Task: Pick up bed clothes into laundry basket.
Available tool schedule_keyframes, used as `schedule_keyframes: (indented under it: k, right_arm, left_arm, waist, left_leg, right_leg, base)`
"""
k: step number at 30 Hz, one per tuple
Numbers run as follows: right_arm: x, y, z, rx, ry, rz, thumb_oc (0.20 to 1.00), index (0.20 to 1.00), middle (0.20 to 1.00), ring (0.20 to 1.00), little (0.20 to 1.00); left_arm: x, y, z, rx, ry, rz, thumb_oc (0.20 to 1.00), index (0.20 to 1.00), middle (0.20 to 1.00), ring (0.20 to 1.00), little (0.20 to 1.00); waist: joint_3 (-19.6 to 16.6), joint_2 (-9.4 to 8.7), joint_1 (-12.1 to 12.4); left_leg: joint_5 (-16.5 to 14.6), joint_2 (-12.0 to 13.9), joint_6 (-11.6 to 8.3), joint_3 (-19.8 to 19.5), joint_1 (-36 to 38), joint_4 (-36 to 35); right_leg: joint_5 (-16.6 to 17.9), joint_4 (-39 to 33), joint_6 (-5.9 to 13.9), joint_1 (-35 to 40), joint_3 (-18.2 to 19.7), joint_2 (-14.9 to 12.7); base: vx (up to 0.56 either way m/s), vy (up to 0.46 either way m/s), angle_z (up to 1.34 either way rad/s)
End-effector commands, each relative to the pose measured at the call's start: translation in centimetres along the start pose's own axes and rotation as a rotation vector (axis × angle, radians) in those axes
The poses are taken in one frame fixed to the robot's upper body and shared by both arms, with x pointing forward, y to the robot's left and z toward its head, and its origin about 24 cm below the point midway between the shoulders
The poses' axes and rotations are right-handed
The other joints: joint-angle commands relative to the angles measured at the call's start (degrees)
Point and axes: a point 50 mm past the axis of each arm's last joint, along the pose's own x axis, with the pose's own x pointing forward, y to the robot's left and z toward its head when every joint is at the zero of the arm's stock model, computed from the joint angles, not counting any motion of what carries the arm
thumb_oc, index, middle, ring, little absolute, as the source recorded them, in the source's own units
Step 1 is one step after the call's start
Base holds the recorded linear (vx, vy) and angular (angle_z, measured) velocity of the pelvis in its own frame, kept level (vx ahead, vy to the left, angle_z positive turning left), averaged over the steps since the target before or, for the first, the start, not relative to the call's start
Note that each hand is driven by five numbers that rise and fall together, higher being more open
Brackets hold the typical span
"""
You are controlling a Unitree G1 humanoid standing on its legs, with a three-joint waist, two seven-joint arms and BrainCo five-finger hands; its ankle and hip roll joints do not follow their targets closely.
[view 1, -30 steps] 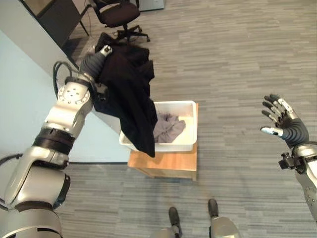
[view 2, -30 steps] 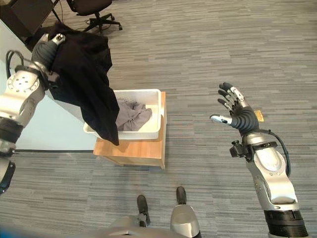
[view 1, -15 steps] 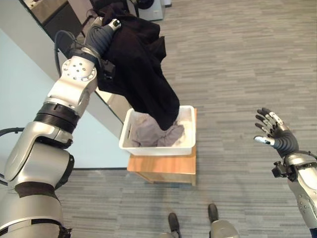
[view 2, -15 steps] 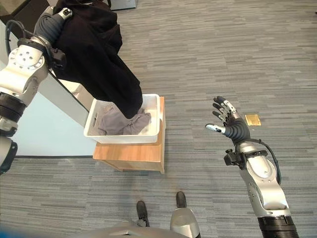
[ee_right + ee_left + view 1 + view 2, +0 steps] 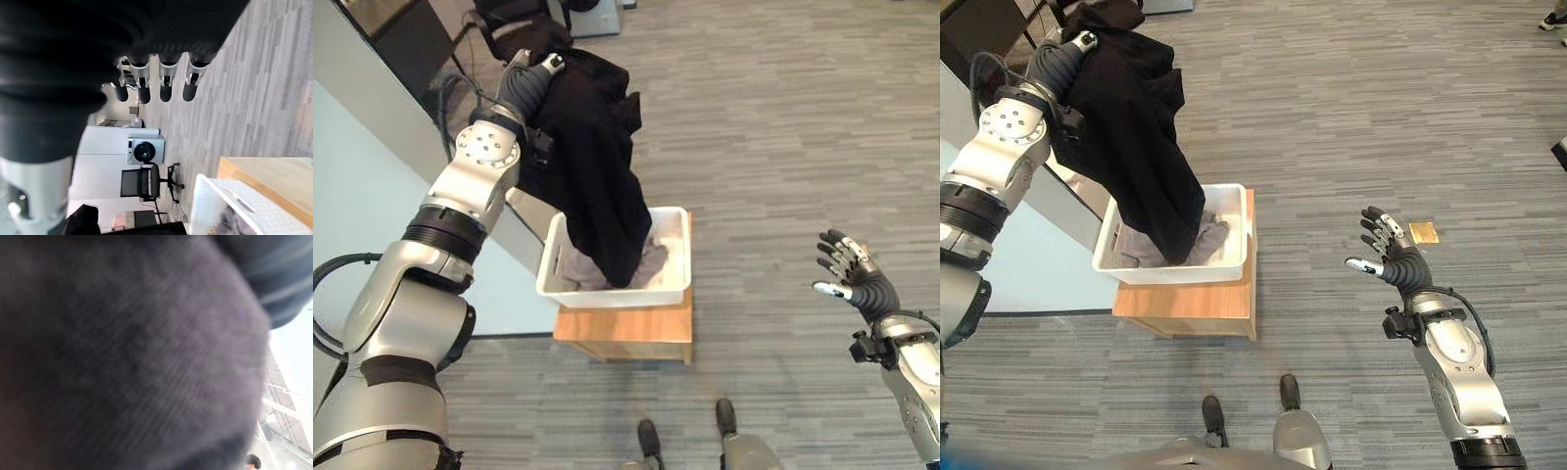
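A black garment [image 5: 597, 166] hangs from my raised left hand [image 5: 530, 82] and drapes over it. Its lower end reaches down into the white laundry basket [image 5: 619, 295], onto the grey clothes [image 5: 1211, 238] lying there. Dark cloth [image 5: 122, 357] lies close against the left wrist camera. The basket stands on a low wooden stand [image 5: 628, 334]. Far off to the right, my right hand [image 5: 1393, 258] is held up over the floor, open, with straight fingers [image 5: 165, 81] and nothing in it.
A pale wall [image 5: 362, 206] runs along the left, beside the basket. A black office chair [image 5: 514, 15] stands beyond the garment, and a washing machine [image 5: 142, 150] is further back. A small brass floor plate [image 5: 1422, 232] lies near the right hand.
The left arm has swung the black garment from beside the basket to over it, so its end now lies inside. The right hand stayed raised and open.
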Motion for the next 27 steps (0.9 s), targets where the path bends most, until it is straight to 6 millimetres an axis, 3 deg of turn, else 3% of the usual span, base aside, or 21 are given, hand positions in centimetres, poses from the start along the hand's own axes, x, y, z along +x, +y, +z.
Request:
schedule_keyframes:
  k: [1,9,11,16,19,20,21,22,27]
  right_arm:
    - [1.5,-0.3,3.6,-0.023,-0.199,-0.005,1.0,1.0,1.0,1.0,1.0]
    - [1.3,0.6,2.5,-0.011,-0.17,0.0,1.0,1.0,1.0,1.0,1.0]
    - [0.8,1.0,2.2,-0.001,-0.167,0.004,1.0,1.0,1.0,1.0,1.0]
    - [0.6,0.9,2.8,-0.005,-0.195,0.019,1.0,1.0,1.0,1.0,1.0]
    - [0.5,0.9,2.9,-0.009,-0.199,0.022,1.0,1.0,1.0,1.0,1.0]
    - [0.5,0.8,3.4,-0.008,-0.215,0.03,1.0,1.0,1.0,1.0,1.0]
    - [0.5,0.8,3.5,-0.008,-0.223,0.035,1.0,1.0,1.0,1.0,1.0]
    - [0.5,0.8,3.6,-0.009,-0.225,0.036,1.0,1.0,1.0,1.0,1.0]
    - [0.2,0.5,3.9,-0.04,-0.221,0.046,1.0,1.0,1.0,1.0,1.0]
  left_arm:
    - [1.6,3.4,6.2,0.057,-0.165,0.122,0.2,0.2,0.2,0.2,0.2]
    - [1.1,3.8,3.5,0.137,-0.07,0.125,0.2,0.2,0.2,0.2,0.2]
    - [0.9,3.1,1.7,0.191,-0.017,0.097,0.2,0.2,0.2,0.2,0.2]
    - [1.0,1.4,0.4,0.354,0.037,0.008,0.2,0.2,0.2,0.2,0.2]
    - [1.0,1.3,0.2,0.346,0.047,0.003,0.2,0.2,0.2,0.2,0.2]
    - [1.1,1.1,-0.3,0.377,0.082,-0.028,0.523,0.523,0.523,0.523,0.523]
    - [1.2,1.3,-0.2,0.408,0.084,-0.017,0.636,0.636,0.636,0.636,0.636]
    - [1.2,1.6,-0.3,0.419,0.102,-0.007,1.0,1.0,1.0,1.0,1.0]
    - [1.3,2.9,-0.4,0.546,0.158,0.011,1.0,1.0,1.0,1.0,1.0]
  waist:
    - [4.3,-1.59,0.0]
    - [7.6,-3.64,0.0]
    - [8.5,-4.22,0.1]
    - [9.5,-4.47,0.2]
    - [9.6,-4.44,0.2]
    - [9.8,-4.4,0.2]
    - [9.8,-4.33,0.2]
    - [9.8,-4.28,0.2]
    - [9.7,-3.94,0.1]
  left_leg:
    - [-3.1,0.9,-2.52,-0.5,2.7,0.3]
    - [-1.8,1.7,-2.72,0.6,-0.9,0.3]
    - [-1.7,1.6,-2.66,0.4,-1.2,0.3]
    - [-1.8,1.4,-2.5,0.2,-1.4,0.3]
    - [-1.8,1.3,-2.5,0.1,-1.5,0.3]
    - [-1.7,1.3,-2.48,0.0,-1.6,0.3]
    - [-1.7,1.2,-2.45,0.0,-1.6,0.3]
    - [-1.8,1.2,-2.42,0.0,-1.5,0.3]
    - [-1.8,1.2,-2.34,0.1,-0.7,0.3]
  right_leg:
    - [-4.9,1.3,6.06,2.9,0.3,-3.7]
    - [-3.3,1.2,5.94,-1.3,1.7,-3.0]
    - [-3.3,1.2,5.94,-1.5,1.8,-3.1]
    - [-3.5,1.3,5.86,-1.7,1.8,-3.3]
    - [-3.4,1.3,5.87,-1.7,1.7,-3.4]
    - [-3.4,1.3,5.93,-1.7,1.5,-3.5]
    - [-3.3,1.3,5.98,-1.7,1.5,-3.6]
    - [-3.2,1.3,6.0,-1.6,1.4,-3.6]
    - [-3.2,1.4,6.16,-1.0,1.4,-3.6]
  base:
    - [-0.1,0.006,-0.07]
    - [-0.04,0.001,-0.14]
    - [-0.01,-0.001,-0.07]
    - [-0.03,0.006,0.02]
    - [-0.03,0.004,0.03]
    - [-0.04,0.004,0.02]
    - [-0.05,0.006,0.02]
    - [-0.03,0.005,0.0]
    - [-0.01,0.002,0.0]
